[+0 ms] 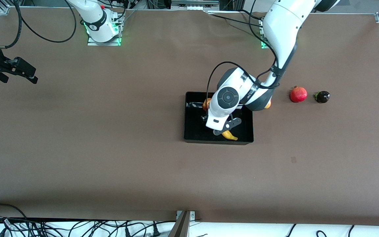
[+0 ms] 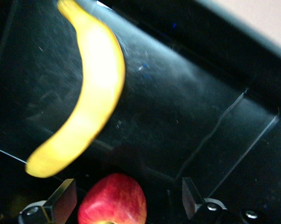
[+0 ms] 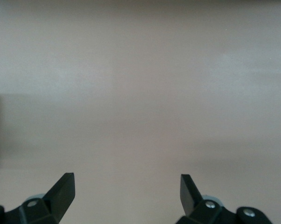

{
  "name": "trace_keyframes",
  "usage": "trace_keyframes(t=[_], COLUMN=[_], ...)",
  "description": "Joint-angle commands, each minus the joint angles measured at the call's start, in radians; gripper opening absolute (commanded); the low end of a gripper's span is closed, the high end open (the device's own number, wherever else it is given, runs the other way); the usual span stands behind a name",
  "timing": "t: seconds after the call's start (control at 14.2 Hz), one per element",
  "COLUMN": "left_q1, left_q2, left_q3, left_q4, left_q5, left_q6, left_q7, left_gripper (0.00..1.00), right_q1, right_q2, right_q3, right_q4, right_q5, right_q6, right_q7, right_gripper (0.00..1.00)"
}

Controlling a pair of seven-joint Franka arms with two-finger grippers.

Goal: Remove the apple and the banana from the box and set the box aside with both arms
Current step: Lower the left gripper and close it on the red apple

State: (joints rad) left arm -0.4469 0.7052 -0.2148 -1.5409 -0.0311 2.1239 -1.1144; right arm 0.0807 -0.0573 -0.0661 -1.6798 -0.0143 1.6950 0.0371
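The black box (image 1: 192, 131) stands in the middle of the table. The yellow banana (image 1: 229, 135) lies in it by the wall nearest the front camera; it also shows in the left wrist view (image 2: 91, 98). The red-and-yellow apple (image 1: 206, 104) is in the box (image 2: 191, 102), mostly hidden by the left arm. My left gripper (image 1: 205, 116) is open above the box, with the apple (image 2: 112, 200) below it and not yet between its fingers (image 2: 63, 200). My right gripper (image 1: 28, 74) is open and empty over bare table at the right arm's end (image 3: 126, 191).
A round red fruit with a crown (image 1: 298, 94) and a small dark fruit (image 1: 322, 96) lie on the table toward the left arm's end. An orange-yellow fruit (image 1: 268, 105) peeks out from under the left arm beside the box.
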Motion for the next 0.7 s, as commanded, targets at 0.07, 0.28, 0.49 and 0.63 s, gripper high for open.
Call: trace_keyframes(t=[0.07, 0.28, 0.49, 0.63], left_q1=[-0.015, -0.013, -0.013, -0.013], left_q2=[0.008, 0.008, 0.007, 0.007], left_q3=[-0.023, -0.051, -0.052, -0.054], left_q4=[-0.027, -0.082, -0.125, -0.139], left_q5=[-0.012, -0.001, 0.002, 0.022], left_q6=[0.030, 0.059, 0.067, 0.074], left_q7=[-0.056, -0.073, -0.073, -0.074], left_gripper=[1.00, 1.00, 1.00, 1.00], right_q1=[-0.013, -0.013, -0.013, -0.013], right_q2=[0.008, 0.008, 0.008, 0.008], right_q3=[0.008, 0.008, 0.008, 0.008], right_q4=[0.019, 0.018, 0.019, 0.017], right_q5=[0.005, 0.004, 0.005, 0.005], right_q6=[-0.006, -0.006, -0.006, -0.006], right_q7=[-0.011, -0.011, -0.011, -0.011], right_gripper=[1.00, 1.00, 1.00, 1.00])
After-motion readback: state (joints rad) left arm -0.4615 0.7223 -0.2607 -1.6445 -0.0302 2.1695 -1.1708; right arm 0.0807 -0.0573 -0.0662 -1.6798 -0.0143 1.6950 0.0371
